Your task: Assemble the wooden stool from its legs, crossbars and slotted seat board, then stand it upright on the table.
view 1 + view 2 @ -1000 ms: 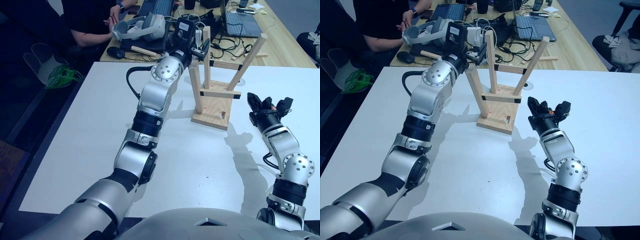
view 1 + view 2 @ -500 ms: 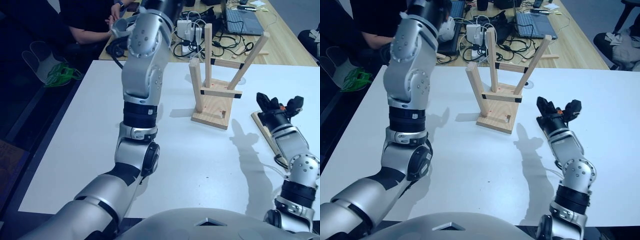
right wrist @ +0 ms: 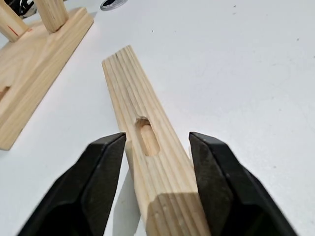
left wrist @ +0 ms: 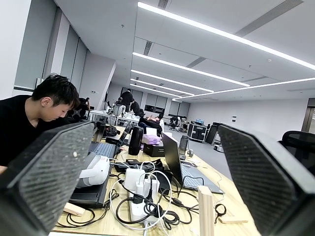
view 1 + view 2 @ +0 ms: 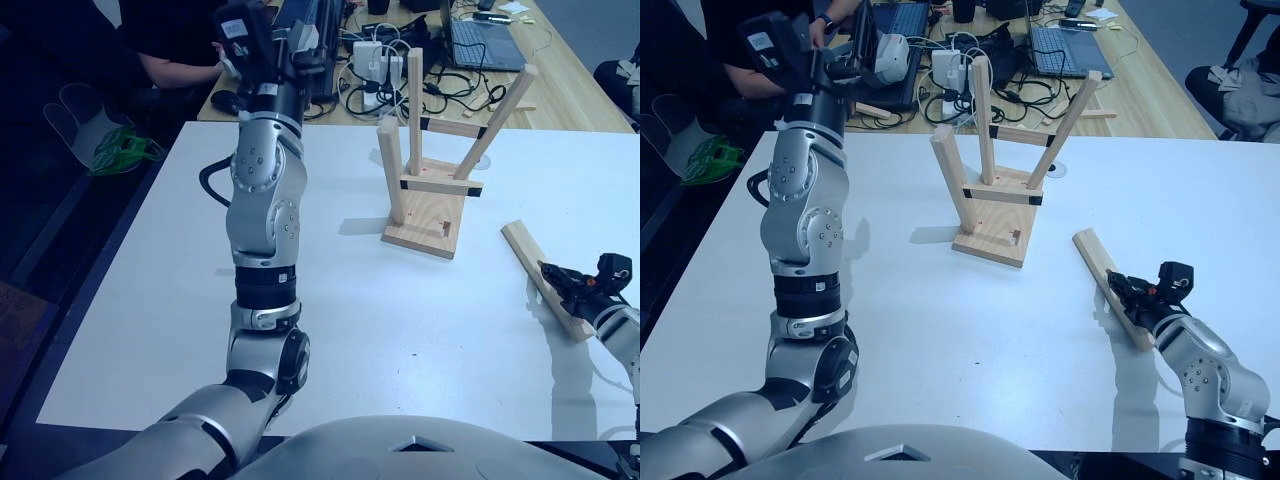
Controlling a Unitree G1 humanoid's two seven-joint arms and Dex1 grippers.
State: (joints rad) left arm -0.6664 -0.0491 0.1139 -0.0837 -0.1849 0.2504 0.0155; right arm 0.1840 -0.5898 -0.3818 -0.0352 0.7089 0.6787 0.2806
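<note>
Far left, raised over the back edge of the table (image 5: 150,300): left gripper (image 4: 156,147), pads spread wide, holding nothing. Middle, toward the back: stool (image 5: 425,215) upside down, seat board flat on the white top, three legs pointing up and splaying. Right of it and apart: loose leg (image 5: 528,252) lying flat, long axis running from beside the seat board toward the front right edge. Right gripper (image 3: 157,140) closed against both sides of its near end. Behind: desk (image 5: 560,100) with cables and a laptop (image 5: 480,45). Open white surface left of and in front of the stool.
</note>
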